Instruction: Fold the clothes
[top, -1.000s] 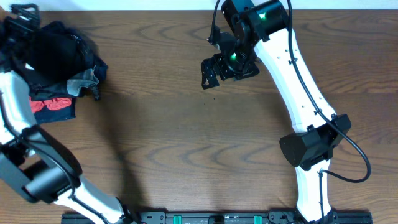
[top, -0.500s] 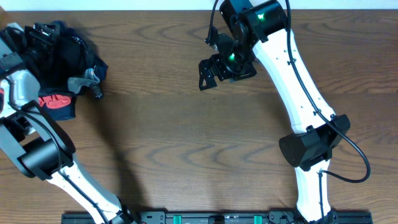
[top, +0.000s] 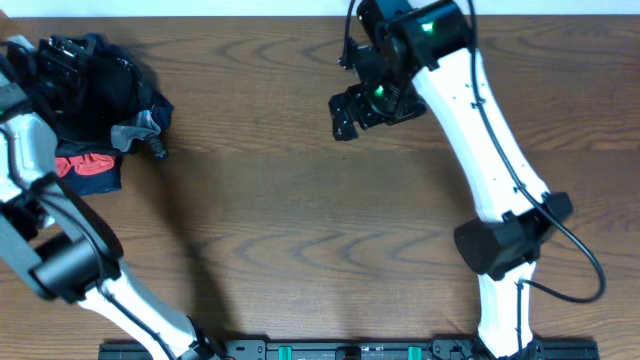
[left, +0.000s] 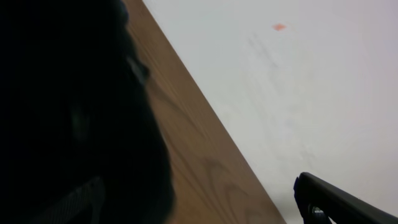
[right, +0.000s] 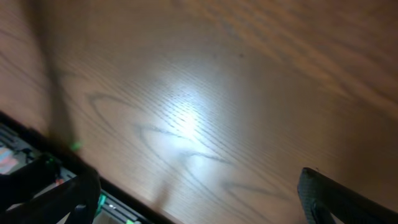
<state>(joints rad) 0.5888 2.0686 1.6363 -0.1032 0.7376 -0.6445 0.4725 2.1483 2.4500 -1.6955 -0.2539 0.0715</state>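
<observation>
The clothes (top: 110, 85) lie in a heap at the table's far left corner: mostly black fabric, with a grey piece (top: 132, 128) and a red garment (top: 85, 165) at the near side. My left gripper (top: 62, 55) is over the heap's far left part. In the left wrist view black cloth (left: 62, 112) fills the left side and reaches one finger; the fingers of the left gripper (left: 193, 205) are wide apart, with bare wood between them. My right gripper (top: 345, 115) hangs open and empty above bare wood at the far middle, and it also shows in the right wrist view (right: 199, 199).
The wooden table (top: 300, 230) stretches between the two arms. Its far edge runs just beside the heap, with a white surface (left: 298, 93) beyond it. A black rail with green lights (top: 350, 350) lines the near edge.
My left gripper has moved from the table's far left corner onto the heap. My right gripper has shifted slightly to the right.
</observation>
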